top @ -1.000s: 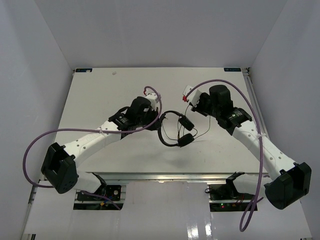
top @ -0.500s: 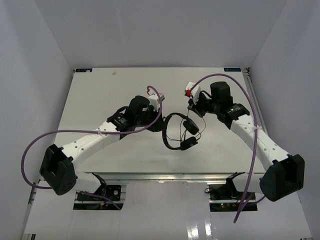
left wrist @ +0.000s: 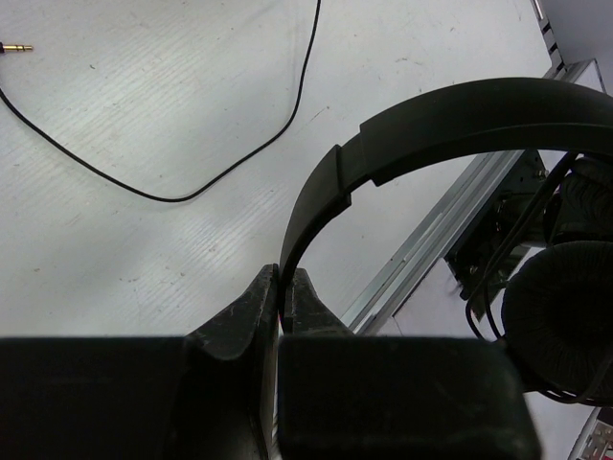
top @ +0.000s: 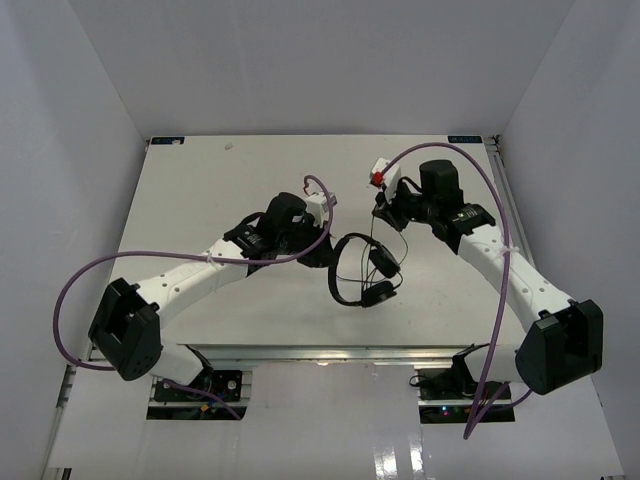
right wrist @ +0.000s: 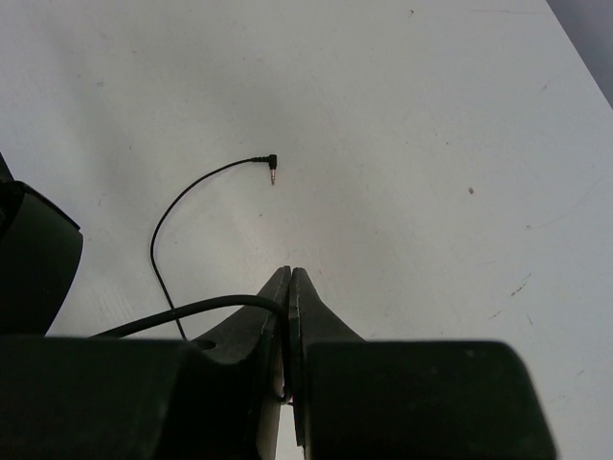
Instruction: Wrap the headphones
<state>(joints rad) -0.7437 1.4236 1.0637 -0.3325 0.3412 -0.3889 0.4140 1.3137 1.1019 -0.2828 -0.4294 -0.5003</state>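
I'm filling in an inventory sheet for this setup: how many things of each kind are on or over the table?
Headphones: 1
Arms: 2, the left arm and the right arm
Purple cables: 2, the left cable and the right cable
Total: 5
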